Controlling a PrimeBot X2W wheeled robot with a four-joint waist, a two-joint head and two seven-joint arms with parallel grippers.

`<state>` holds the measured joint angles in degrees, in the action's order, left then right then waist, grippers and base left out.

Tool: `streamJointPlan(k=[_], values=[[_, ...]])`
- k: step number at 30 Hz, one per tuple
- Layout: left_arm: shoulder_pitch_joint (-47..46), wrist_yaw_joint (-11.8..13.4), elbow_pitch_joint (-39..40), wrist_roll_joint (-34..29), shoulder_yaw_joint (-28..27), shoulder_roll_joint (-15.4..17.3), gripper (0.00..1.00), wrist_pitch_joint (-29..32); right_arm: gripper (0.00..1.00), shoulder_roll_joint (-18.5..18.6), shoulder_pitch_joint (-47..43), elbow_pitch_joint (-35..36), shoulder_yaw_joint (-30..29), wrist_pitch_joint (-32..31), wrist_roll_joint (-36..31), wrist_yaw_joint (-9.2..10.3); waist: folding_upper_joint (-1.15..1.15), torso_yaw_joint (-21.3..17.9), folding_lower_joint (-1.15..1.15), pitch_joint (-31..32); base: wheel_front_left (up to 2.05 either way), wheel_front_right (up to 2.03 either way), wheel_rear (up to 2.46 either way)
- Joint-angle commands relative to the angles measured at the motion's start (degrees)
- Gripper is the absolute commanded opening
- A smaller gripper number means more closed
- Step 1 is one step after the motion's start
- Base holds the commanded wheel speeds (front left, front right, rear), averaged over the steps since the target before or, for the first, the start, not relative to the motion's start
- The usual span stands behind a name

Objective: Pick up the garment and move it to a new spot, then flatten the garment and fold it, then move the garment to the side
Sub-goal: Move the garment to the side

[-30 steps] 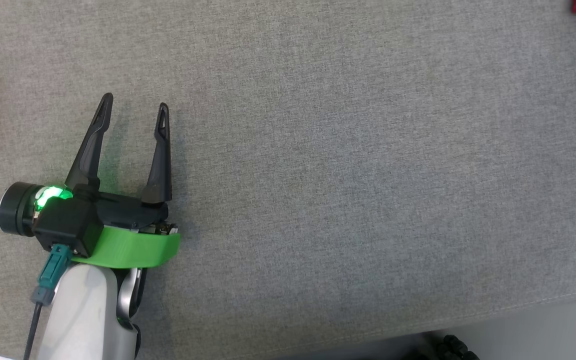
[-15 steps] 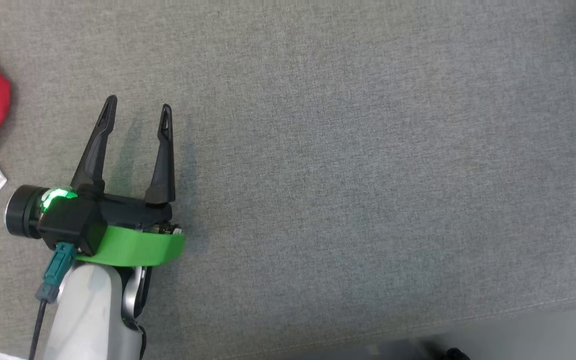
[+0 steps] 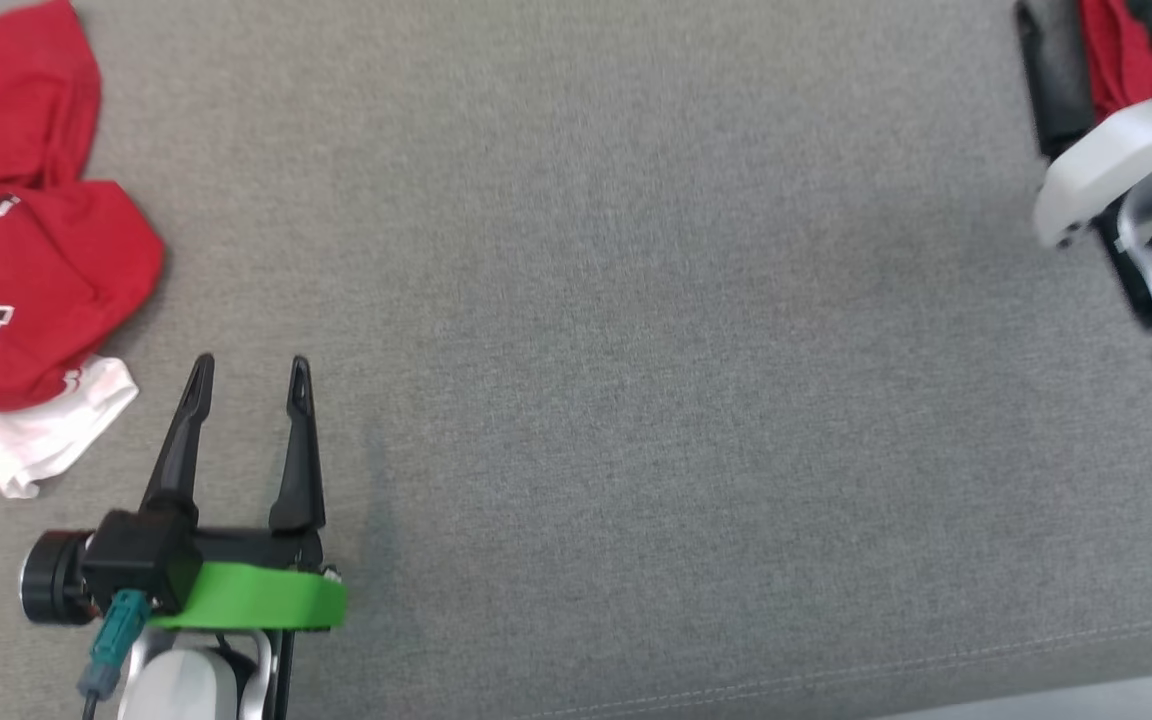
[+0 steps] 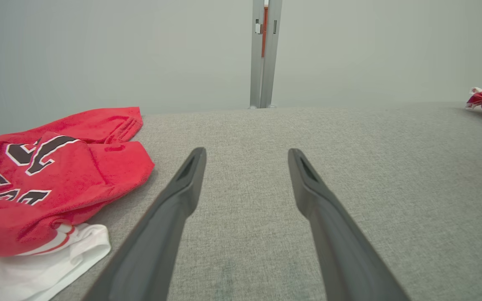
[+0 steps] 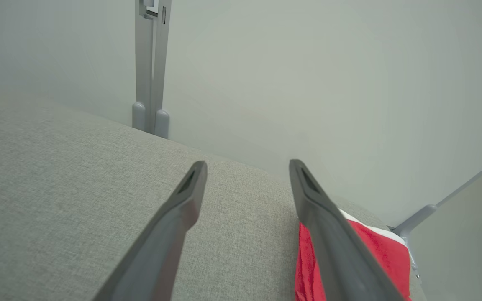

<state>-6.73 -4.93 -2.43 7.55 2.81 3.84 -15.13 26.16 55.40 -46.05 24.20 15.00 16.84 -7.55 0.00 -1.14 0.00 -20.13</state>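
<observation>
A crumpled red garment [image 3: 26, 270] with black-and-white lettering lies at the far left of the grey fabric surface, and a white cloth [image 3: 46, 430] sticks out from under it. My left gripper [image 3: 251, 365] stands open and empty just right of it, fingers apart over bare fabric [image 4: 247, 152]. The same garment [image 4: 57, 175] lies left of those fingers. A second red garment [image 3: 1111, 50] lies at the far right edge. My right gripper [image 5: 247, 167] is open above it, and the red cloth [image 5: 375, 251] lies under its right finger, not pinched.
The grey padded surface [image 3: 636, 350] stretches wide between both arms. Its front seam and edge run along the bottom of the head view. A pale wall with a metal post [image 4: 264, 54] stands behind the far edge.
The head view has shifted, so more of the left red garment shows, and the right arm with its red garment has come into sight at the upper right. The left gripper stays open.
</observation>
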Motion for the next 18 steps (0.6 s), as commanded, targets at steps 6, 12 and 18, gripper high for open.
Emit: streamJointPlan(k=[6, 12, 18], values=[[4.9, 0.5, -1.3, 0.7, -1.4, -0.2, 1.00, 0.0, 1.00, -3.6, -11.6, 8.3, -4.0, 0.2, 0.6, 0.13, 0.00, 2.5, 0.00, 11.5, 0.00, 0.00, 0.00], [8.3, 0.6, -2.4, 1.0, -2.4, -0.2, 1.00, 0.0, 1.00, -7.7, -24.1, 15.7, -8.5, 0.2, -0.4, 0.13, 0.00, 3.2, 0.00, 16.7, 0.00, 0.00, 0.00], [10.3, 0.8, -3.3, 1.3, -3.0, -0.2, 1.00, 0.0, 1.00, -10.2, -32.6, 20.6, -10.1, 0.2, -0.3, 0.12, 0.00, 3.2, 0.00, 19.5, 0.00, 0.00, 0.00]])
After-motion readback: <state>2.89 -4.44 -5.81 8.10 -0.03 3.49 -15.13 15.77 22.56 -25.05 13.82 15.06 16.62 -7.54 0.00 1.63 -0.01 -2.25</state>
